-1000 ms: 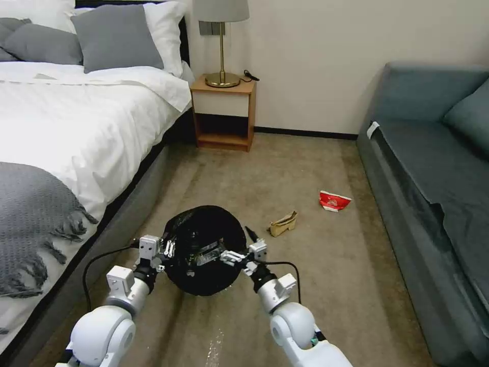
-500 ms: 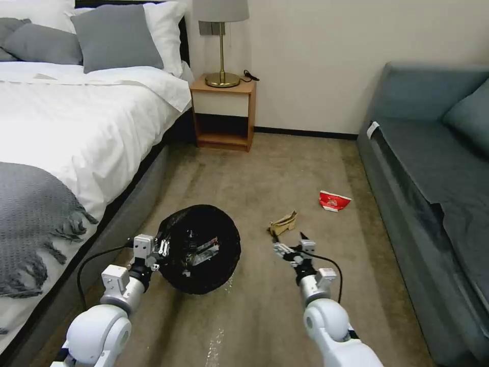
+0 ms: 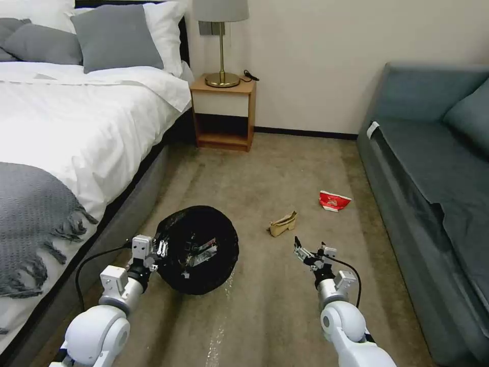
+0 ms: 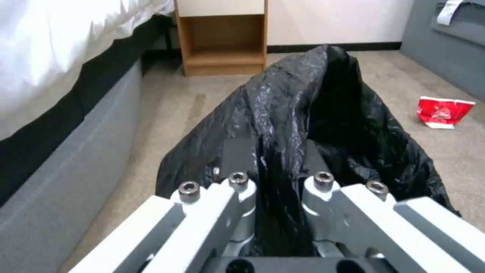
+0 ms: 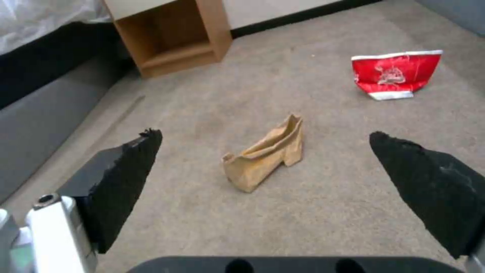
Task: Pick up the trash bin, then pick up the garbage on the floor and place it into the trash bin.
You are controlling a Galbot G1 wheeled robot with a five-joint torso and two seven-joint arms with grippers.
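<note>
The right end effector (image 3: 307, 251) has moved away from the trash bin (image 3: 198, 248) and out to the right since a moment ago. Now it hangs over the floor (image 3: 285, 168) with its two black fingers (image 5: 121, 178) spread wide apart and nothing between them. It points at the tan paper carton (image 3: 283, 224), which lies crumpled on the carpet just in front of it and is not touched. The trash bin has slid a little to the left with the arm that holds it.

The left end effector (image 3: 159, 250) is squeezed tight on the edge of the trash bin. In the left wrist view its fingers (image 4: 237, 155) pinch a fold of the black bag (image 4: 313, 113) that lines the bin. The bin is near the foot of the bed (image 3: 76, 117), tipped so its dark mouth faces up toward the head camera. Some shiny litter (image 3: 199, 252) lies inside it.

The red-and-white packet (image 3: 333, 201) stands upright on the floor farther off, closer to the blue-grey sofa (image 3: 433, 153). It is well apart from the carton. A small wooden nightstand (image 3: 224, 112) stands by the wall behind them.
</note>
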